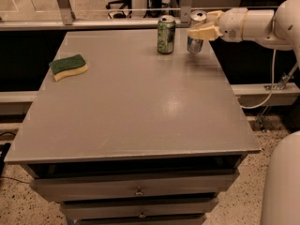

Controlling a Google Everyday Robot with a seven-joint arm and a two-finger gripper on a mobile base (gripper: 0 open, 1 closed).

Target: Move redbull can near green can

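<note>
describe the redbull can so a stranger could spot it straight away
At the far right corner of the grey table, two cans are side by side. The redbull can is the right one: silver with blue low down, in the claw, unlike the green can.

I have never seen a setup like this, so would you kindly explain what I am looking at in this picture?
There is one camera view, looking down on a grey table with drawers underneath. The white tube entering from the picture's right is the robot's arm. At its tip is a tan two-finger claw, the part that grasps. The claw is at the table's far right corner, closed around the redbull can, a slim silver can. The green can stands upright just to the left of it in the picture, with a small gap between them. A green and yellow sponge lies near the left edge. I cannot tell whether the held can touches the table.
</note>
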